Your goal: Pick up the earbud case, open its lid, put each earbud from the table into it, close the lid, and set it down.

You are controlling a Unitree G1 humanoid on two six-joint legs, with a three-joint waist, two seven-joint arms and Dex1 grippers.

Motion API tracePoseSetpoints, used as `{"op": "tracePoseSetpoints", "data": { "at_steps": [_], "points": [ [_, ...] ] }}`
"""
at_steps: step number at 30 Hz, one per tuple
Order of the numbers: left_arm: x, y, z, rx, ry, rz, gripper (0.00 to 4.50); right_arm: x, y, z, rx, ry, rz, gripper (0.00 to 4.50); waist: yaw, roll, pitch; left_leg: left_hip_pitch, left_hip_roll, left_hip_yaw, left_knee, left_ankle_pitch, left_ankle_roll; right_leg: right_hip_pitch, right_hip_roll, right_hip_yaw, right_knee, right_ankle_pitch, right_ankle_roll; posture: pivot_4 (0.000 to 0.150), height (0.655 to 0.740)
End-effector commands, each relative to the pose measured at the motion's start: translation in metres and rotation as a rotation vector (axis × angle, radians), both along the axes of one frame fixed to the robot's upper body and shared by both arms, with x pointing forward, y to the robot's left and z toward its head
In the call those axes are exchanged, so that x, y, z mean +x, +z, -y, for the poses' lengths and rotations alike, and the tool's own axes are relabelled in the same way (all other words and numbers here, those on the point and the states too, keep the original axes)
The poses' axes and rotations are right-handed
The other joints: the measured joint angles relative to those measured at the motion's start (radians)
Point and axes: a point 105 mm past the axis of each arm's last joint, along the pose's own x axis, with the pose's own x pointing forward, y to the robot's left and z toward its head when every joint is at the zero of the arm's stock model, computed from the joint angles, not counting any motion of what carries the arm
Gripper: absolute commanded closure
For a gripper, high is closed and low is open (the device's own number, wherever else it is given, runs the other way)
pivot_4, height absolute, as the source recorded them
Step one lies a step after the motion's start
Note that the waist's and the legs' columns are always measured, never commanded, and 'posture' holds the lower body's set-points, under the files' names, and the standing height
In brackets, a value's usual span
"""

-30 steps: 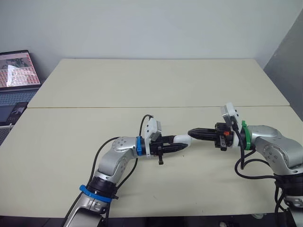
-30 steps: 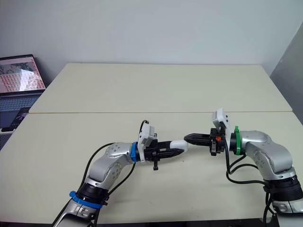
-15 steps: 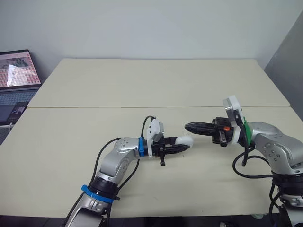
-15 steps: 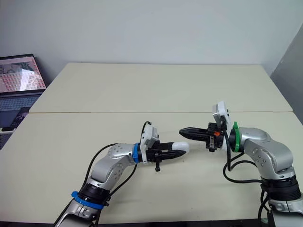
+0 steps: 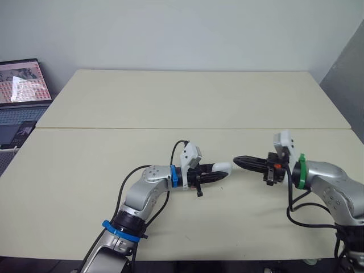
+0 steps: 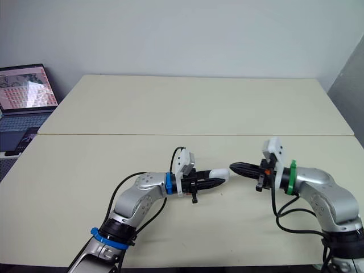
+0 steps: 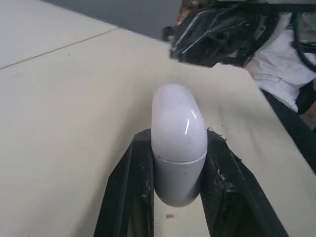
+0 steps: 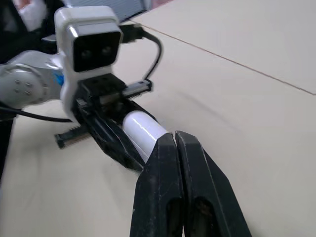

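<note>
The white earbud case (image 7: 177, 148) is held just above the table, its lid closed with a thin seam around it. My left gripper (image 5: 220, 172) is shut on the case, with a black finger (image 7: 129, 190) on each side of its lower half. The case's rounded end (image 5: 224, 166) points toward my right arm. My right gripper (image 5: 235, 161) is shut with nothing between its fingers (image 8: 165, 163). Its tip sits close to the case's rounded end (image 8: 145, 129); I cannot tell whether it touches.
An open laptop (image 5: 23, 85) and a dark flat device (image 5: 17, 133) lie beyond the table's left edge. A seam (image 5: 114, 128) runs across the cream table between its two halves. A grey wall (image 5: 344, 68) stands at the far right.
The right gripper's tip was already close to the case's rounded end and stays close to it, still shut. The left gripper has carried the case slightly to the right.
</note>
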Motion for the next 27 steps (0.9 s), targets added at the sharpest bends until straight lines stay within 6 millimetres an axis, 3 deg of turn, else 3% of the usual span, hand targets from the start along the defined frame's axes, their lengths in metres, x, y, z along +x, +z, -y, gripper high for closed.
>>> {"op": "tracePoseSetpoints", "data": {
  "at_steps": [1, 4, 10, 13, 16, 20, 24, 27],
  "points": [
    [-0.005, -0.011, 0.001, 0.19, -0.023, -0.057, 3.69, -0.003, -0.005, 0.027, -0.033, -0.118, 0.023, 4.46, 0.0, 0.0, 0.0, 0.0, 0.0, 0.001, 0.0, 0.0, 0.0, 0.0, 0.0, 0.0, 0.001, 0.0, 0.0, 0.15, 0.74],
    [0.001, -0.013, 0.001, 0.228, 0.031, -0.124, 3.69, -0.004, -0.012, 0.042, -0.049, -0.191, 0.019, 4.46, -0.004, 0.0, 0.0, 0.001, 0.0, 0.002, 0.0, 0.0, 0.0, 0.0, 0.001, 0.0, 0.001, 0.0, 0.0, 0.15, 0.74],
    [0.008, -0.002, -0.006, 0.215, 0.067, -0.172, 1.73, -0.005, -0.027, 0.053, -0.089, -0.255, 0.051, 4.5, -0.011, 0.0, 0.0, 0.002, 0.001, 0.002, 0.0, 0.0, 0.0, 0.0, 0.001, 0.0, 0.001, 0.0, 0.0, 0.15, 0.74],
    [0.01, 0.005, -0.018, 0.193, 0.089, -0.108, 0.78, -0.007, -0.031, 0.054, -0.119, -0.258, 0.089, 3.91, -0.014, 0.0, 0.0, 0.002, 0.001, 0.002, 0.0, 0.0, 0.0, 0.0, 0.002, 0.0, 0.002, 0.0, 0.0, 0.15, 0.74],
    [0.008, 0.008, -0.034, 0.214, 0.085, 0.049, 0.0, -0.015, -0.032, 0.054, -0.101, -0.229, 0.093, 2.78, -0.014, 0.001, 0.0, 0.003, 0.001, 0.002, -0.001, 0.0, 0.0, 0.0, 0.001, 0.002, 0.001, 0.0, 0.0, 0.15, 0.74],
    [0.015, 0.019, -0.062, 0.157, 0.178, 0.174, 0.0, -0.028, -0.041, 0.067, -0.126, -0.218, 0.083, 1.43, -0.01, 0.001, 0.0, 0.002, 0.001, 0.001, -0.001, 0.001, -0.001, 0.001, 0.001, 0.002, 0.0, 0.0, 0.0, 0.15, 0.74],
    [-0.006, 0.012, -0.093, 0.158, 0.18, 0.273, 0.0, -0.038, -0.048, 0.081, -0.188, -0.217, 0.103, 0.04, -0.011, 0.001, -0.001, 0.002, 0.001, 0.003, -0.001, 0.0, 0.0, 0.001, 0.0, 0.003, 0.0, 0.0, 0.0, 0.15, 0.74],
    [-0.023, 0.0, -0.108, 0.163, 0.198, 0.276, 0.0, -0.043, -0.047, 0.086, -0.182, -0.228, 0.101, 0.02, -0.013, 0.001, -0.001, 0.003, 0.001, 0.003, -0.002, 0.0, 0.0, 0.001, 0.0, 0.004, 0.0, 0.0, 0.0, 0.15, 0.74]
  ]
}}
